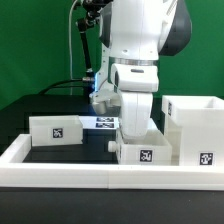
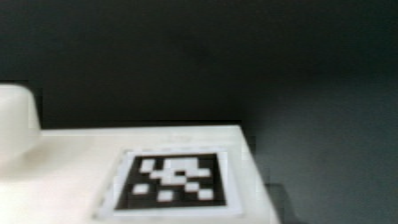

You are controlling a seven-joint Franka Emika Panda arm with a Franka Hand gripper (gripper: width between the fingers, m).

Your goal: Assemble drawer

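You are looking at the drawer still in loose parts on the black surface [image 1: 30, 112]. The tall boxy shell [image 1: 195, 122] is standing upright at the exterior view's right, with a square tag low on its front. One small open-topped tray, the front tray [image 1: 143, 152], is sitting just beside the shell toward the exterior view's left, close behind the long white rail [image 1: 100, 176]. The other tray [image 1: 57, 129] is lying well apart from it at the exterior view's left, its tag facing the camera.

The arm is reaching down in the middle of the scene. Its gripper [image 1: 126, 134] is hanging low over the front tray, at the tray's wall and beside the flat marker board [image 1: 104, 123]. The arm's body is covering the fingers, so you cannot tell how far they are parted or whether they are holding anything.

The wrist view is giving you a blurred white tagged face [image 2: 175, 180] close below the camera, with a rounded white piece [image 2: 15, 120] beside it; which part each belongs to is unclear.
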